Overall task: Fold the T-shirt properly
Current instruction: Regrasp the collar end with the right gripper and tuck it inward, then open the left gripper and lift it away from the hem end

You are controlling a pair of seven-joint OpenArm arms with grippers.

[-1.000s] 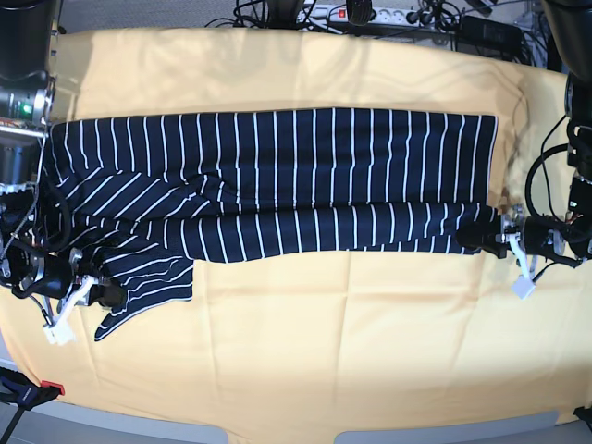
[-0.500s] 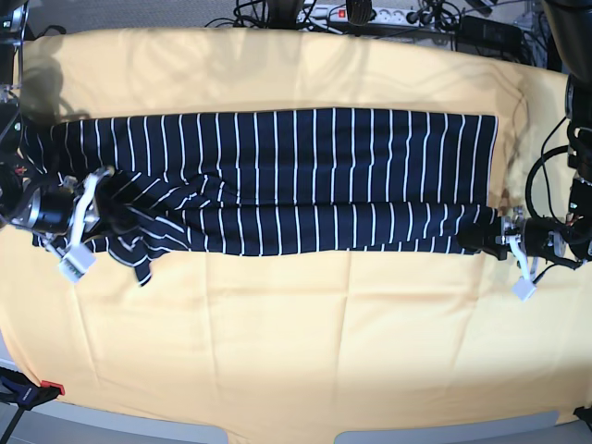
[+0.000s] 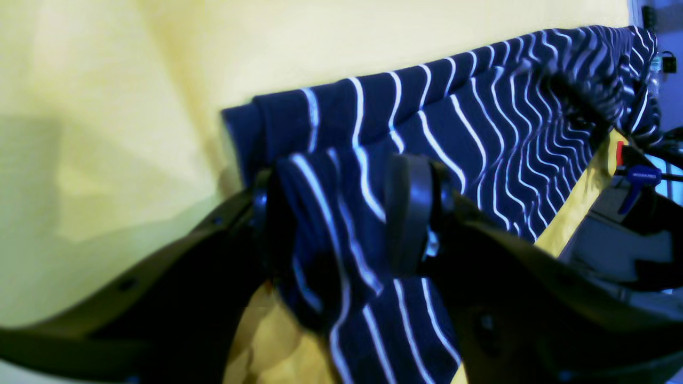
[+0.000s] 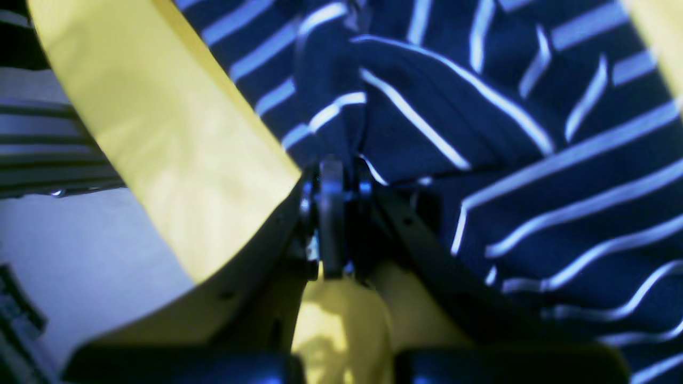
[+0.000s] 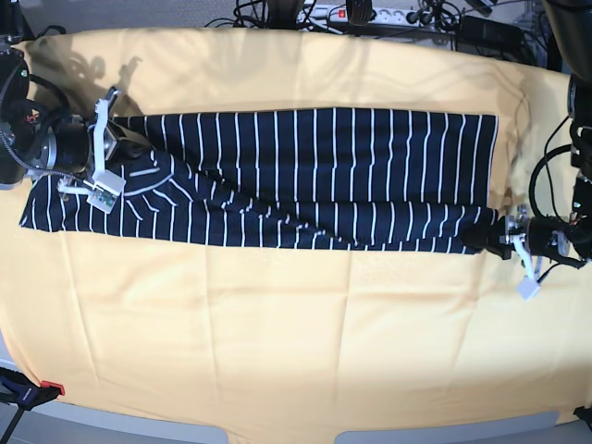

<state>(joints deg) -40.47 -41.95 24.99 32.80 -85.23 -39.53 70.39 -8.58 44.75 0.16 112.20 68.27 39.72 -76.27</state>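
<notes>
The dark navy T-shirt (image 5: 314,176) with thin white stripes lies as a long folded band across the yellow cloth (image 5: 296,342). My right gripper (image 5: 123,153), at the left in the base view, is shut on the shirt's left end near its back edge. In the right wrist view the gripper (image 4: 333,170) pinches a fold of the shirt (image 4: 480,133). My left gripper (image 5: 479,239) is part open at the shirt's front right corner, low on the cloth. In the left wrist view the striped fabric (image 3: 480,122) is between the gripper's open jaws.
Cables and a power strip (image 5: 370,14) run along the back edge. A clamp (image 5: 28,393) holds the cloth at the front left corner, also in the left wrist view (image 3: 640,176). Both arms' bodies stand at the table's left and right ends.
My right gripper has moved from the front left toward the back, carrying the shirt's left part up over the band. The left gripper has stayed in place, still part open at the right corner.
</notes>
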